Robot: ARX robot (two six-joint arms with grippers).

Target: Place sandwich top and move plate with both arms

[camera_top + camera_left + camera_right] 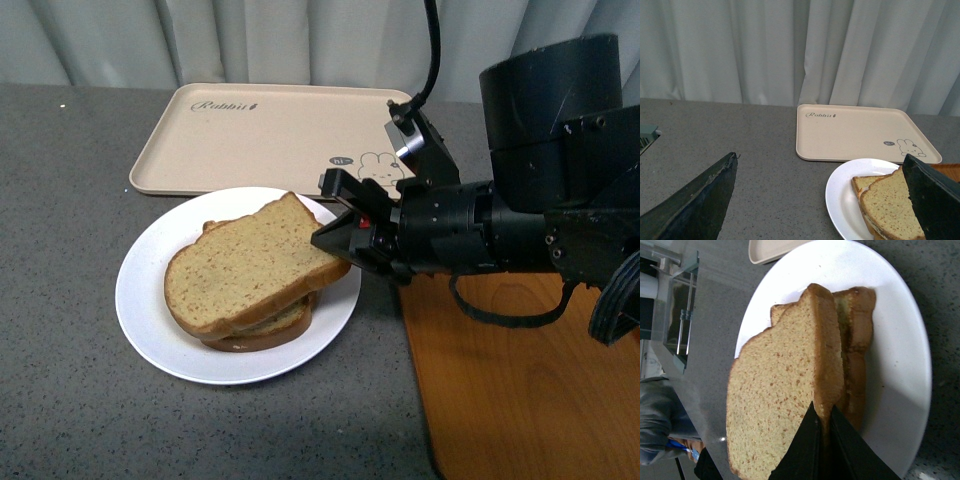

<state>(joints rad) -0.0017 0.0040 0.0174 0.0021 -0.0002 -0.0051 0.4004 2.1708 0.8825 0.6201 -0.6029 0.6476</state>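
Centre frame, on the white plate (140,290): my right gripper (332,248) pinches the sandwich top (245,265), tilted over the lower slice (262,336); left gripper (819,157) gapes empty. Placing step; next probably needs release, then rim grasps.

The only writing I can read stands on the beige tray (270,135) at the far edge of the bench (60,300). The word "Rabbit" runs in script near its far left corner. A small dark speech bubble (342,160) saying "hi" sits beside the rabbit drawing (378,166) at its near right corner.
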